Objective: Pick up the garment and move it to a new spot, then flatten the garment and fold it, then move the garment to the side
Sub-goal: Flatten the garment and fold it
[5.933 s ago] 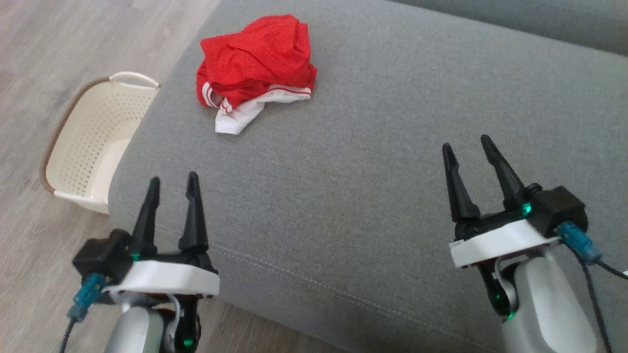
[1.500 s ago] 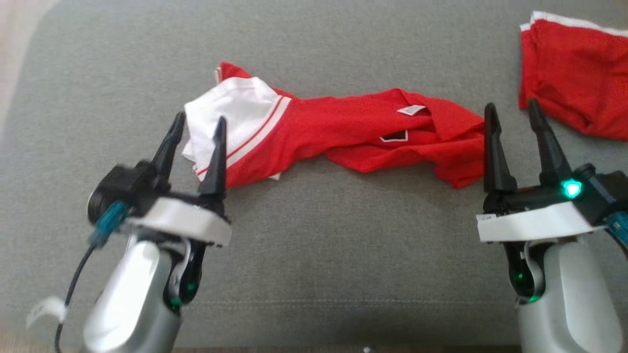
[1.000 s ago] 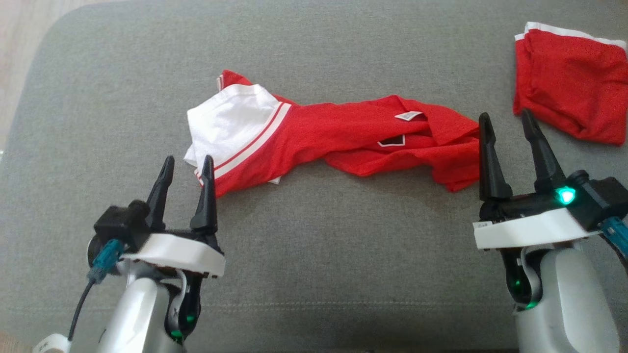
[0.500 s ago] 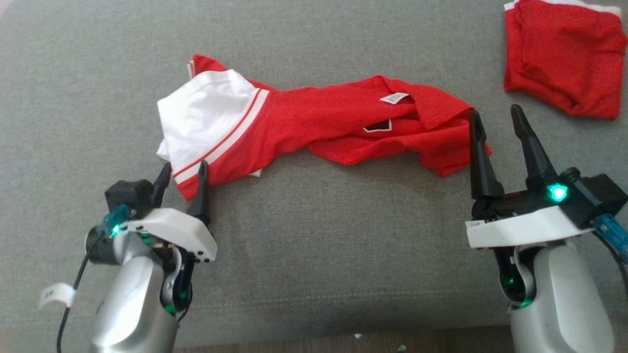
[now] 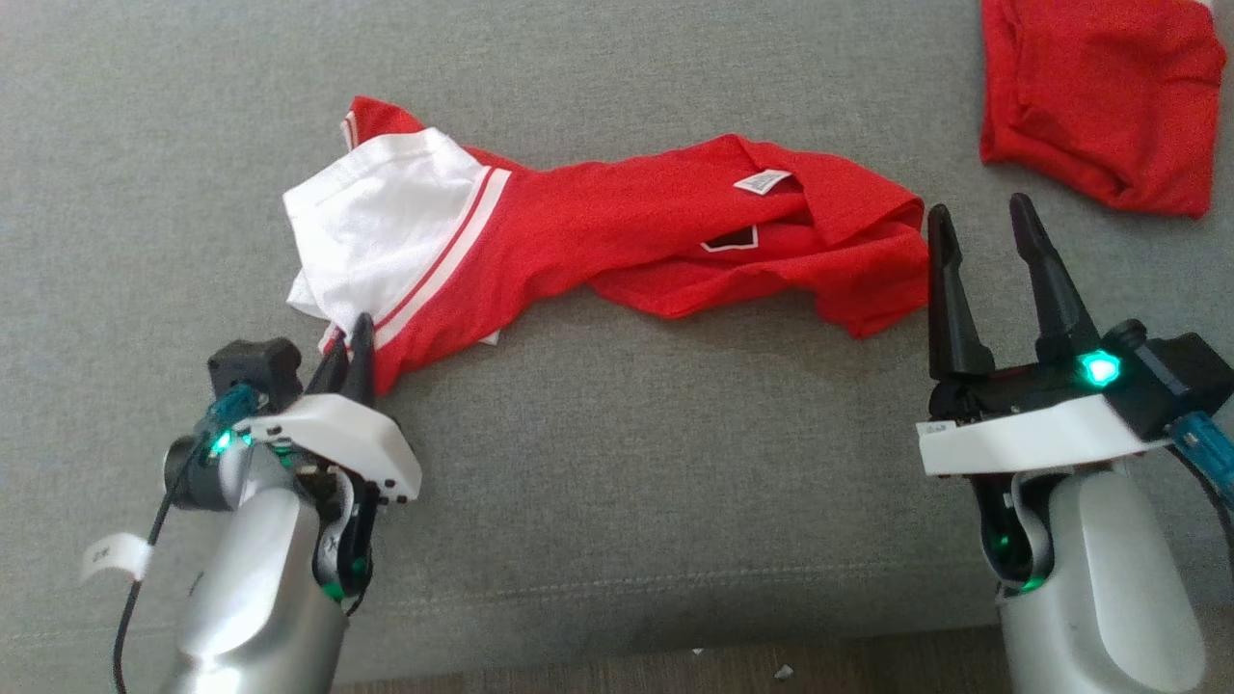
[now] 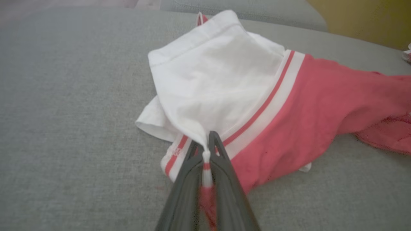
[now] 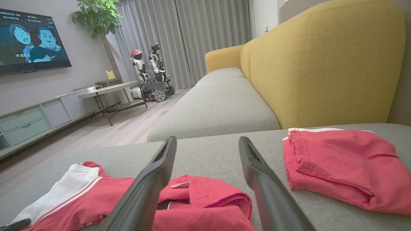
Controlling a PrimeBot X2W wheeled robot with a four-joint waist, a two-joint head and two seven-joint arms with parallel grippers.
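The shirt is thin red and white cloth, not shiny. The sofa seat is rough grey cloth. The left gripper is dull black plastic. Its arm is smooth and shiny silver.

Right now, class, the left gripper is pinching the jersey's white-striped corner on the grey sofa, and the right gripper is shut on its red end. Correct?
No: the right gripper is open, its fingers apart beside the red end, as the right wrist view shows. The left gripper does pinch the jersey's white-striped corner on the grey sofa.
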